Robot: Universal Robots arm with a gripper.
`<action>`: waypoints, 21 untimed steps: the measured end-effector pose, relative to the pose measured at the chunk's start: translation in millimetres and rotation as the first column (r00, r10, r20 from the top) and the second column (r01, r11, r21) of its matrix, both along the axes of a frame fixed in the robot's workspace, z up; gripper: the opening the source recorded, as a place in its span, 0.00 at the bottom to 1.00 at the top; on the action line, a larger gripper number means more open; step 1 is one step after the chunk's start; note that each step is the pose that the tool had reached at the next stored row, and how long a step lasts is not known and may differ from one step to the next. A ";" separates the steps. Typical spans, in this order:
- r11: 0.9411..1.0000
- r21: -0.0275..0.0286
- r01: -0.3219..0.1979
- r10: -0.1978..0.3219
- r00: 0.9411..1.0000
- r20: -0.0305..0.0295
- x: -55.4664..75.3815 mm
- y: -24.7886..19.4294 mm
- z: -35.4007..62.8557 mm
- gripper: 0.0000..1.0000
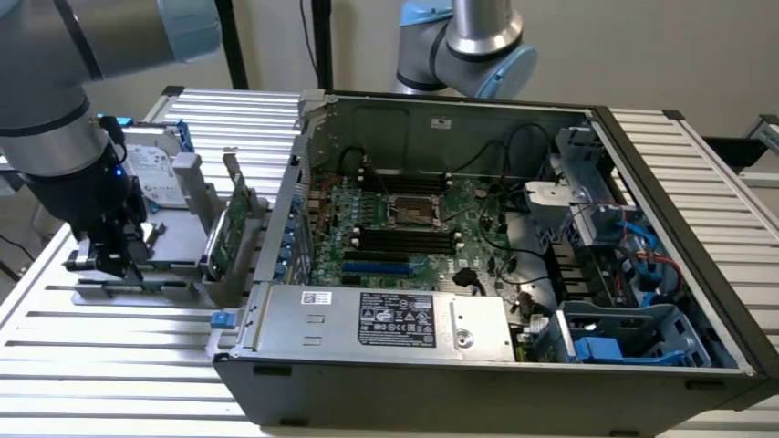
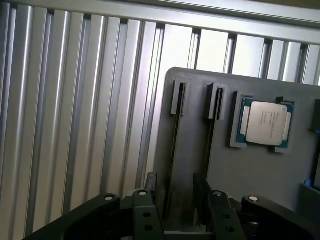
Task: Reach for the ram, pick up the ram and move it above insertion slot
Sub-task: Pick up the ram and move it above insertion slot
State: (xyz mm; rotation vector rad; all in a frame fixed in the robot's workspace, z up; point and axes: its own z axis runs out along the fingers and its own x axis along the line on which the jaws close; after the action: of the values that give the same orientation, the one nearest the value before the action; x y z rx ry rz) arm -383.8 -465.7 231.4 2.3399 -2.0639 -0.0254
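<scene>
Gripper [image 1: 108, 257] sits low over the gray holder [image 1: 146, 290] on the slatted table [image 1: 109, 365], off to the exterior view's left of the open PC case [image 1: 365, 392]. In the wrist view its fingers [image 2: 150, 184] are partly open, one on each side of a thin dark strip standing on edge in the holder's slot. Pretty sure that's the ram [image 2: 171, 155], though it's hard to tell edge-on. Nothing pinched. A processor [image 2: 265, 122] sits in a pocket of the same holder, and a taller green card [image 1: 223, 233] stands just beside the case.
</scene>
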 end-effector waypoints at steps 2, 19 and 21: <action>1.000 0.000 0.000 0.000 1.000 0.000 0.0 -1.0 -3.5 0.42; 1.000 0.000 0.000 0.000 1.000 0.000 -3.3 -0.1 -28.2 0.42; 1.000 0.000 0.000 0.000 1.000 0.000 -4.4 1.3 -29.4 0.42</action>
State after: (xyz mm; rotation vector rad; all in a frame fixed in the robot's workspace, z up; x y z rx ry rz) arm -388.2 -464.4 202.0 2.3399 -2.0639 -0.0254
